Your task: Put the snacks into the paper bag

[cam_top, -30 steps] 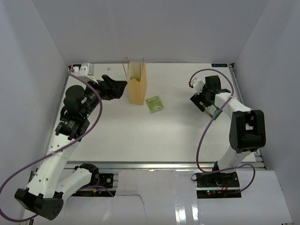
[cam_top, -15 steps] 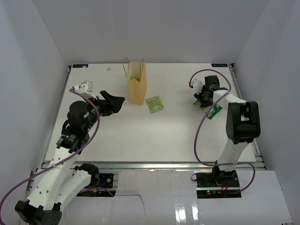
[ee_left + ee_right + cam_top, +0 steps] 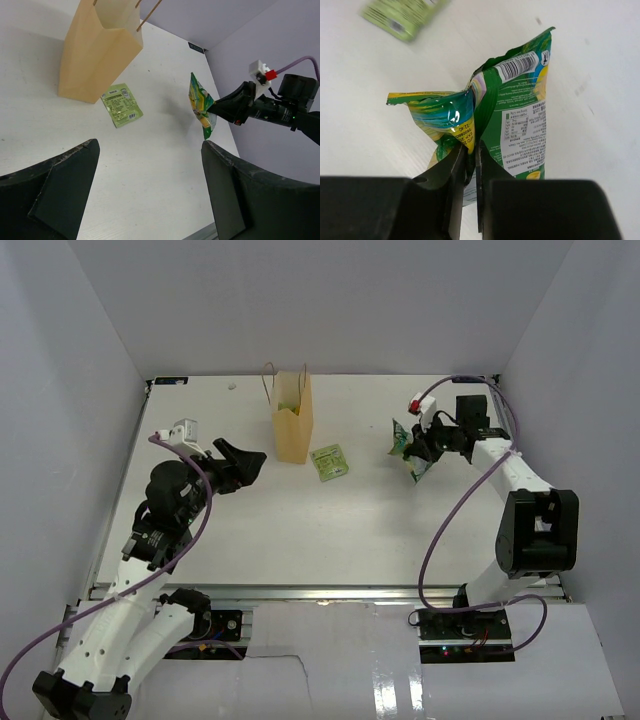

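Packet (image 3: 520,130) barcode (image 3: 523,65): R wrist cam only.

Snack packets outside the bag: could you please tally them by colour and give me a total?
light-green packet: 1, lying beside the bag
dark green packet: 1, held in the right gripper
Total: 2 outside the bag; whatever is inside it cannot be counted.

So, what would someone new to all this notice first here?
The dark green and yellow snack packet stands out most, pinched in the right end effector above the far right of the table. Next comes the tan paper bag standing upright at the far middle, with a light-green packet lying flat just to its right. The left end effector hangs open on the bag's left.
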You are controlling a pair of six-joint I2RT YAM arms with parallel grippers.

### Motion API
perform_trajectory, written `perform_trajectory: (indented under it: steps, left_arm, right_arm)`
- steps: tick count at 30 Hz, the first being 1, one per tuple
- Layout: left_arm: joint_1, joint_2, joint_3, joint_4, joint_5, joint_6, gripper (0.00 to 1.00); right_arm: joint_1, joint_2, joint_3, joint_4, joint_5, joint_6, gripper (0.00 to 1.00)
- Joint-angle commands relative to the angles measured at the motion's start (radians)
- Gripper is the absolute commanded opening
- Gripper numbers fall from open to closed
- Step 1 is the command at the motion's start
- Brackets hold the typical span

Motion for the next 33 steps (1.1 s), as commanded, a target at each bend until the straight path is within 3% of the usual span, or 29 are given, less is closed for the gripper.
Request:
perform_trajectory:
  steps: [1, 6, 9, 12, 16, 22, 28, 33]
  left_arm:
    - [0.003, -0.017, -0.003, 0.012, 0.009, -0.016, 0.93]
    - [0.003, -0.032, -0.006, 0.01, 0.009, -0.021, 0.93]
    - [0.003, -0.046, -0.007, 0.004, 0.01, -0.027, 0.93]
    - [0.003, -0.063, -0.015, -0.003, 0.007, -0.052, 0.93]
    - [0.003, -0.078, -0.024, -0.01, 0.009, -0.076, 0.93]
    - [0.003, -0.106, -0.021, -0.048, 0.007, -0.101, 0.93]
    - [0.003, -0.14, -0.027, -0.08, -0.008, -0.107, 0.93]
    - [0.003, -0.123, -0.031, -0.074, -0.001, -0.107, 0.93]
  right_arm:
    - [0.008, -0.034, 0.101, 0.037, -0.4, 0.085, 0.08]
    - [0.104, 0.012, 0.242, 0.263, -0.564, 0.384, 0.08]
    - [0.191, 0.063, 0.382, 0.423, -0.567, 0.59, 0.08]
    - [0.28, 0.161, 0.558, 0.645, -0.465, 0.796, 0.08]
    - [0.383, 0.299, 0.836, 0.689, -0.322, 0.932, 0.08]
    - [0.489, 0.442, 1.072, 0.752, -0.081, 0.999, 0.08]
    - [0.499, 0.456, 1.04, 0.775, 0.051, 1.004, 0.08]
    - [0.499, 0.462, 0.961, 0.796, 0.019, 1.016, 0.08]
